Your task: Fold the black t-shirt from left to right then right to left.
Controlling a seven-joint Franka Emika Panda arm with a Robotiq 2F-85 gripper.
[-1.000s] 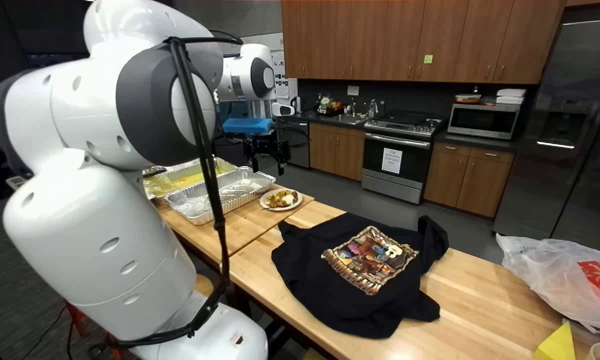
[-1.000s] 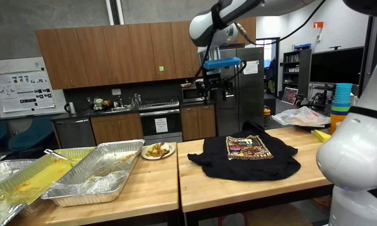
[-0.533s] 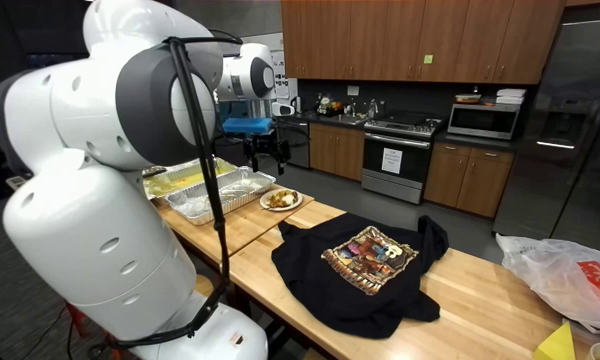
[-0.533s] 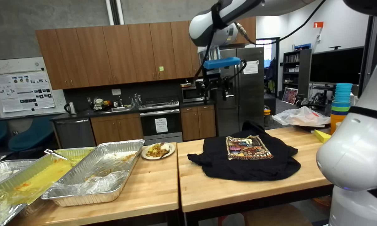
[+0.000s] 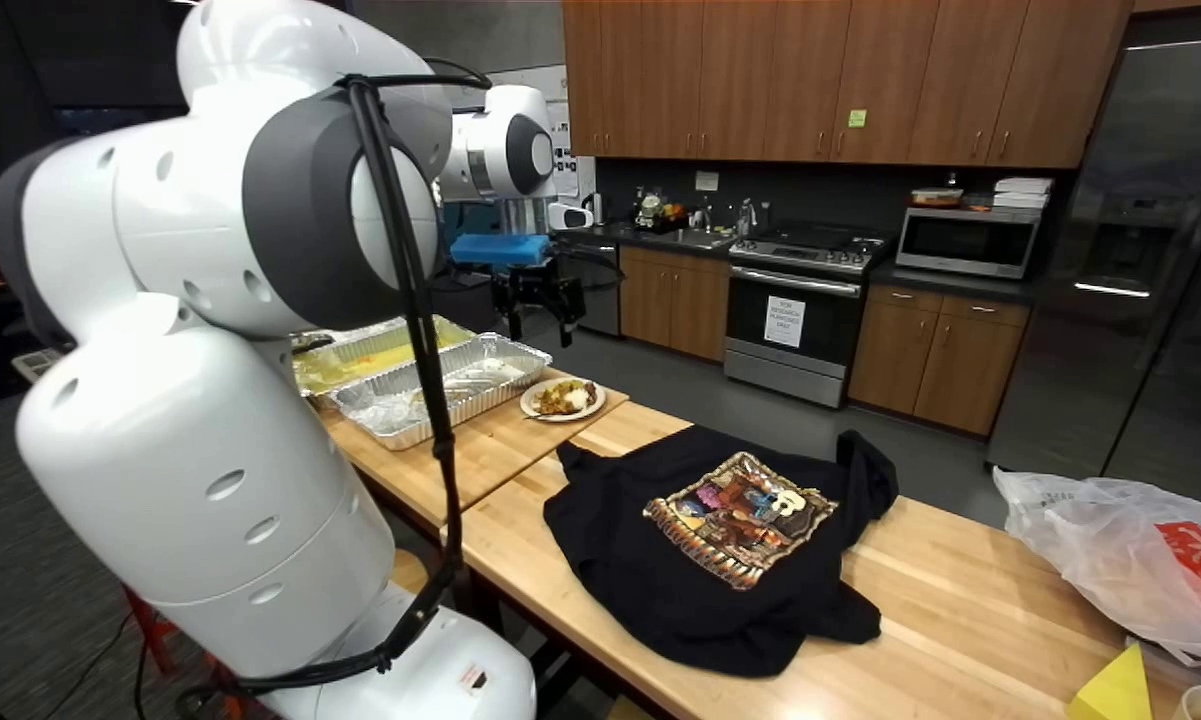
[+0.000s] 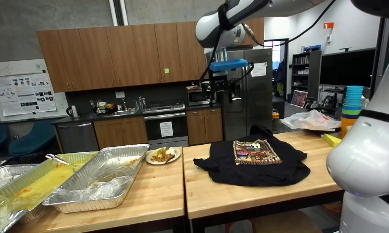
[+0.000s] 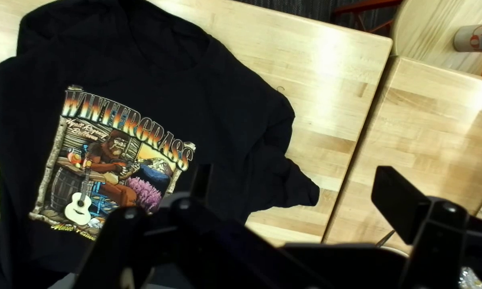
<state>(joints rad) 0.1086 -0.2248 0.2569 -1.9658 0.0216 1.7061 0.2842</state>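
The Robotiq gripper (image 5: 540, 326) hangs with its jaws spread wide, nothing between them; well below it runs the wooden table (image 5: 960, 600), and on that, beneath and off to one side of the jaws, lies the black t-shirt (image 6: 256, 174), not yet folded; I judge it light, soft and limp, hard to damage but apt to slide or bunch; the Wintergrass print (image 7: 116, 156) may bend more stiffly; the rumpled sleeve (image 7: 293, 184) nearest the gripper seems the best hold, pinched low at its tip.
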